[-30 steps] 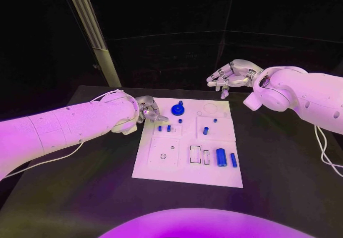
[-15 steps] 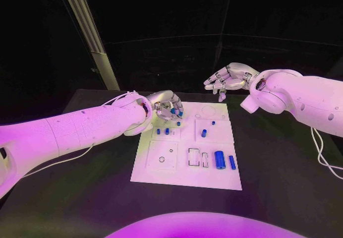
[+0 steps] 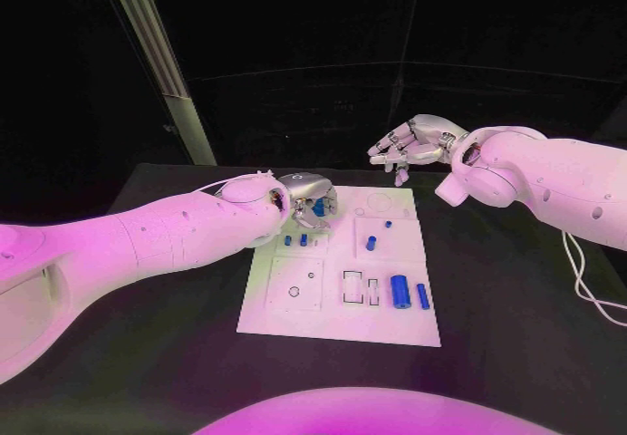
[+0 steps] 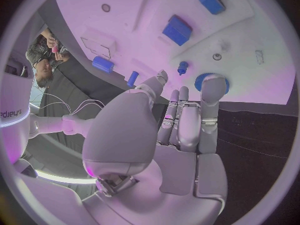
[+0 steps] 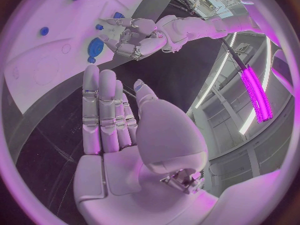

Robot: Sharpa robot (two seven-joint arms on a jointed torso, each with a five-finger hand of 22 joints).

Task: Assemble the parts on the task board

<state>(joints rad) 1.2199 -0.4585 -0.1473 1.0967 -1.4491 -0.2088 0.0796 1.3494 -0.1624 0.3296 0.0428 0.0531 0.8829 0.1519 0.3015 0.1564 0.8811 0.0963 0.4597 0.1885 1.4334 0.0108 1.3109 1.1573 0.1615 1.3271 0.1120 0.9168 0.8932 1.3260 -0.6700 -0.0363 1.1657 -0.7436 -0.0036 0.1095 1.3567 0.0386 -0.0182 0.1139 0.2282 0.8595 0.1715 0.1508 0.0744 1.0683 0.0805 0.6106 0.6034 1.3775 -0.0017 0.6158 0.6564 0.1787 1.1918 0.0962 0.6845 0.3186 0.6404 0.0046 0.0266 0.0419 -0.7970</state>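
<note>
The left hand [image 3: 308,197] hovers over the round blue part [image 4: 211,83] on the task board [image 3: 340,308], fingers apart, apparently about to grasp it; the right hand [image 3: 411,140] waits, fingers apart.

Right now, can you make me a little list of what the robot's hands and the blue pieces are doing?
left hand: over the far left part of the task board, fingers reaching to the round blue part; a grip cannot be told
right hand: raised beyond the board's far edge, fingers apart, holding nothing
big blue cylinder: lying on the board's near right part
slim blue cylinder: lying just right of it
table: black
</note>
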